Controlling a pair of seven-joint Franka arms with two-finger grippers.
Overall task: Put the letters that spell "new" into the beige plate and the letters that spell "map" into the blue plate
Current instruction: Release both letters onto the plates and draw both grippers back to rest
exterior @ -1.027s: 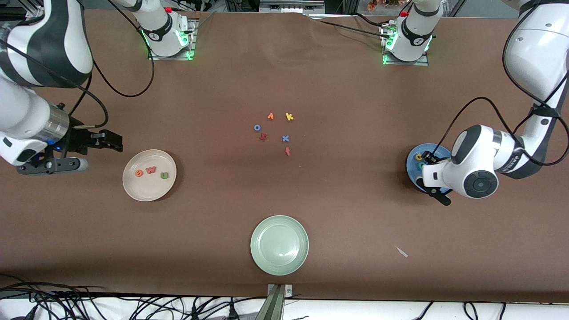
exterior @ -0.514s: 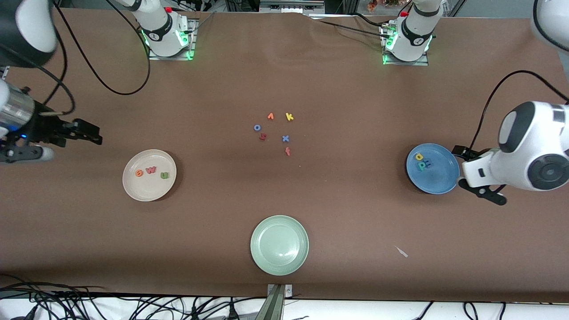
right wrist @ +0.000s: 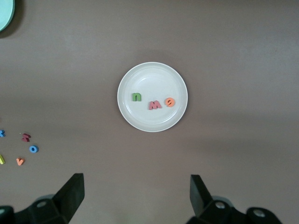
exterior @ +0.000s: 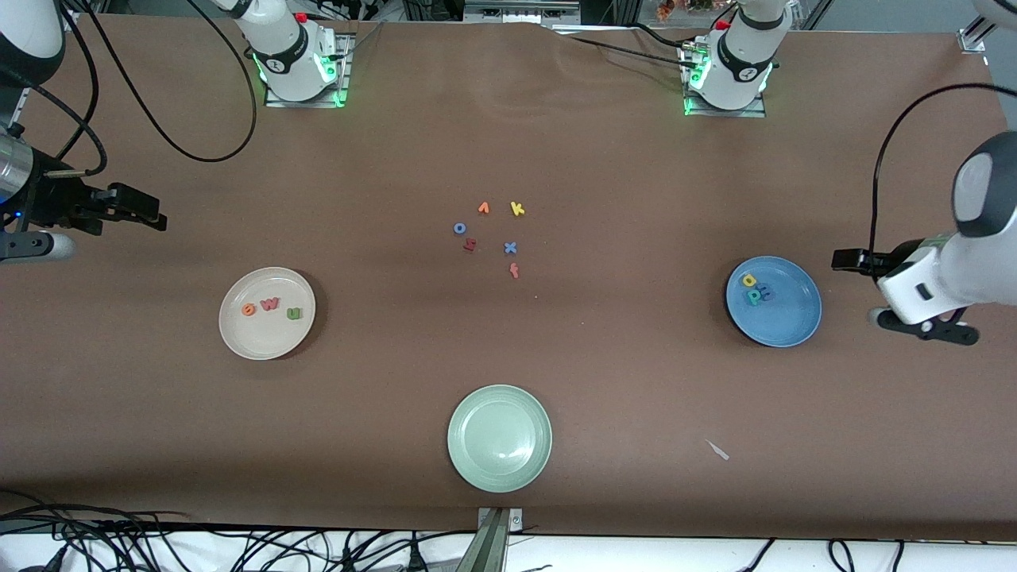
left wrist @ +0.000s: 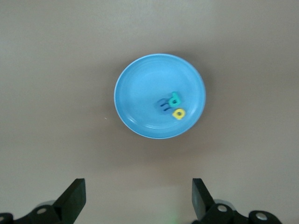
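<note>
At the right arm's end of the table we see the right gripper [exterior: 147, 213] up in the air over bare cloth, its fingers [right wrist: 70, 193] spread wide and holding nothing. Near it lies the beige plate [exterior: 238, 338], holding the orange "e" [exterior: 249, 310], the salmon-pink "w" [exterior: 270, 303] and the green "n" [exterior: 295, 313] in a row. Mid-table we find the loose letters [exterior: 493, 234] in a cluster, and nearer the front camera the pale green plate [exterior: 500, 438]. Toward the left arm's end sits the blue plate [exterior: 786, 326], with the yellow "a" [exterior: 748, 280], the teal "p" [exterior: 752, 296] and the blue "m" [exterior: 765, 293] bunched together in it. Just beside that plate the left gripper [exterior: 846, 260] hangs over the cloth, its fingers [left wrist: 74, 196] wide apart and empty.
</note>
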